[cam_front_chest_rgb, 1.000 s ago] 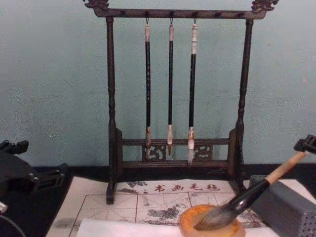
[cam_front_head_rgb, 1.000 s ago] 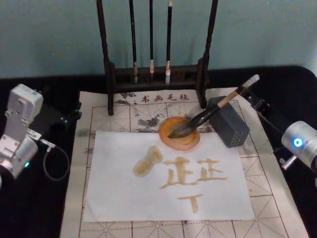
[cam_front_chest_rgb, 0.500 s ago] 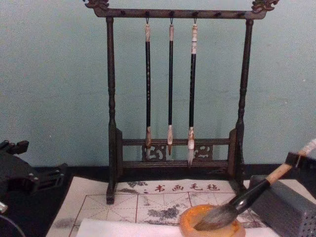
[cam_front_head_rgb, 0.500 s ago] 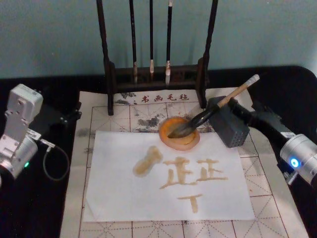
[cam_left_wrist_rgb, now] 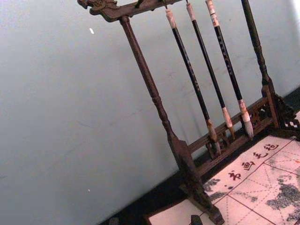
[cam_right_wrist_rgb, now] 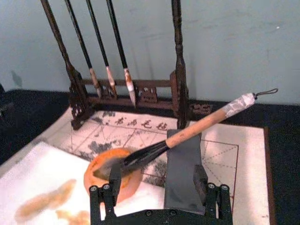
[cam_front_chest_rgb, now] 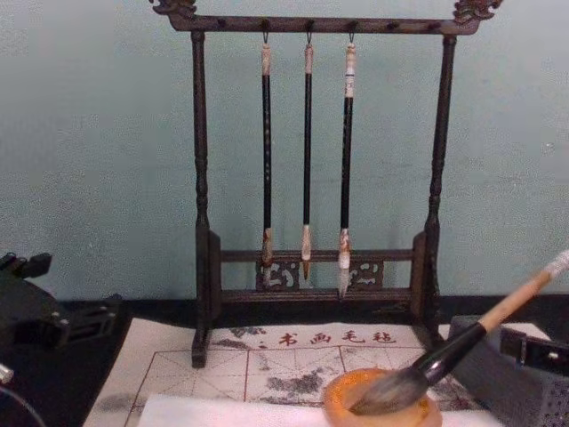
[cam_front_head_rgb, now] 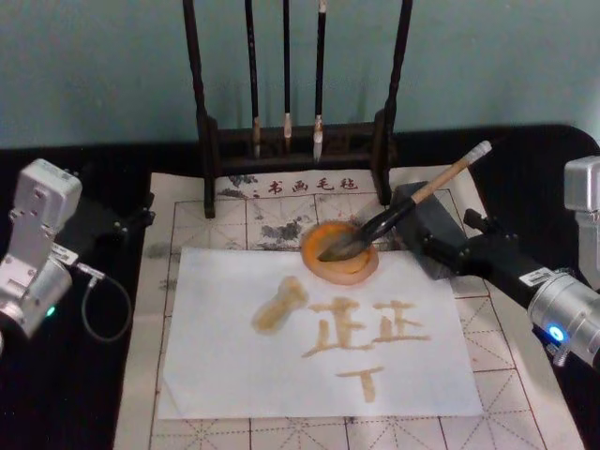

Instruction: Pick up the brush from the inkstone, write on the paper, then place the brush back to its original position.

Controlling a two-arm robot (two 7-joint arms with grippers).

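- A black desk (cam_front_head_rgb: pixel 56 394) is seen in front of a pale blue-green wall (cam_front_head_rgb: pixel 112 66).
- A gridded felt mat (cam_front_head_rgb: pixel 234 220) is laid on the desk, with a white paper sheet (cam_front_head_rgb: pixel 225 375) on it toward the front edge; orange-brown strokes are marked on the sheet.
- A dark wooden brush rack (cam_front_head_rgb: pixel 295 141) is placed at the mat's rear edge, and three thin brushes (cam_front_chest_rgb: pixel 307 151) are hung from its top bar.
- The inkstone (cam_front_head_rgb: pixel 340 251) is set on the mat at the paper's rear edge; a grey block (cam_right_wrist_rgb: pixel 183 168) is placed just beside it, toward the desk's right edge.
- The brush (cam_front_head_rgb: pixel 403 211) is laid with its tuft in the inkstone and its handle propped on the grey block, the pale end pointed to the rear right corner.
- The right gripper (cam_right_wrist_rgb: pixel 157 180) is held at the near side of the grey block, fingers (cam_right_wrist_rgb: pixel 115 176) spread wide and nothing grasped. One finger is seen by the inkstone's near rim, the other (cam_right_wrist_rgb: pixel 200 180) at the block; the brush is located beyond the fingertips, untouched.
- The left gripper (cam_front_head_rgb: pixel 131 220) is parked near the desk's left edge; its fingers are spread wide.
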